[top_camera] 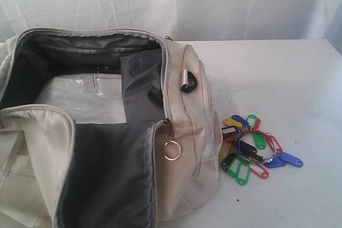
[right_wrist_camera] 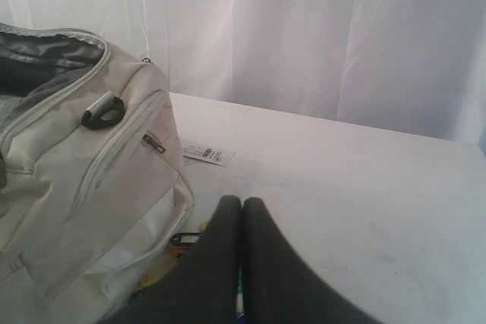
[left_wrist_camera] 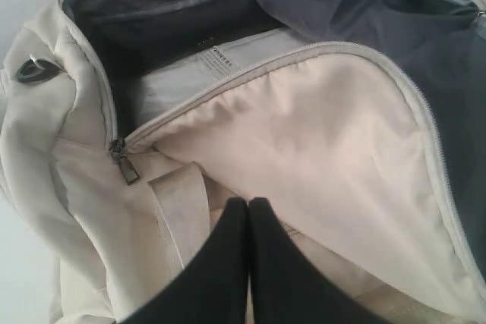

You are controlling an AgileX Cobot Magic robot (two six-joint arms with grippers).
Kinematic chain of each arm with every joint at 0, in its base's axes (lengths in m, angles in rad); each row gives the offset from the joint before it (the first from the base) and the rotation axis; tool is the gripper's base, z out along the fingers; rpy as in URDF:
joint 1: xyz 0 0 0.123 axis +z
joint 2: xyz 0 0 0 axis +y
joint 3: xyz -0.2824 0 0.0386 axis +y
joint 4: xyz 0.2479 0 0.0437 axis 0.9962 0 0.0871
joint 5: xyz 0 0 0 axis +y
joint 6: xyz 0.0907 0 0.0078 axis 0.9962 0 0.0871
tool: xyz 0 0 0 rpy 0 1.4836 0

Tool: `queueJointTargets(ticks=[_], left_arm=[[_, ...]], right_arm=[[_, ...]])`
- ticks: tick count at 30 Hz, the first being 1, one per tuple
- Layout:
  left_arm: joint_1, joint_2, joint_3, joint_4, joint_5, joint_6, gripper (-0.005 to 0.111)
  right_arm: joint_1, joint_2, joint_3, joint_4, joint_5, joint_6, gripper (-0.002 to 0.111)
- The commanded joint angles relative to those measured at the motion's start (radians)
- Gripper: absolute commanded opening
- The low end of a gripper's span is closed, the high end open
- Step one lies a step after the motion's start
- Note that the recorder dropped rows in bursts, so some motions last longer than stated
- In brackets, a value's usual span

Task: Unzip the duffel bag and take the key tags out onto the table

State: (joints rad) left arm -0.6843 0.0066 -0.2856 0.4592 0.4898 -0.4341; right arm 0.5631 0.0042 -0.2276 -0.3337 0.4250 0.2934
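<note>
- Duffel bag (top_camera: 188, 177): main zipper open, flap folded back, dark grey lining exposed.
- Interior: flat white package (top_camera: 80, 97) in clear wrap on the bag floor.
- Zipper pull ring (top_camera: 171, 150): hangs at the opening's right end.
- Key tags (top_camera: 255, 150): bunched on the surface (top_camera: 278, 78), against the bag's right end.

Lab-like setup: white curtain (top_camera: 214, 4), white table (top_camera: 278, 78).

Nothing legible. Blurred dark print on the clear plastic packet (top_camera: 80, 100) inside the cream-white fabric duffel bag (top_camera: 192, 174). Tiny print on a white paper tag (right_wrist_camera: 203, 154) lying on the white tabletop (right_wrist_camera: 342, 187). Small dark zipper pull (right_wrist_camera: 153, 142) on the bag's side.
</note>
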Motion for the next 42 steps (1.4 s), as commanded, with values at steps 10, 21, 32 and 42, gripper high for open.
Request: queueJointTargets(ticks=[10, 21, 32, 42], left_arm=[[0.169, -0.007, 0.005, -0.074, -0.003, 0.066, 0.000], [0.529, -0.007, 0.022, -0.157, -0.081, 0.073, 0.000], [0.682, -0.007, 0.286, -0.161, -0.543, 0.069, 0.000], [0.682, -0.007, 0.286, -0.163, -0.361, 0.046, 0.000]], right_arm=[[-0.005, -0.004, 0.003, 0.005, -0.005, 0.002, 0.000], [-0.005, -0.004, 0.003, 0.005, -0.003, 0.002, 0.000], [-0.005, -0.004, 0.003, 0.005, -0.003, 0.002, 0.000], [-0.005, -0.004, 0.003, 0.005, -0.001, 0.002, 0.000]])
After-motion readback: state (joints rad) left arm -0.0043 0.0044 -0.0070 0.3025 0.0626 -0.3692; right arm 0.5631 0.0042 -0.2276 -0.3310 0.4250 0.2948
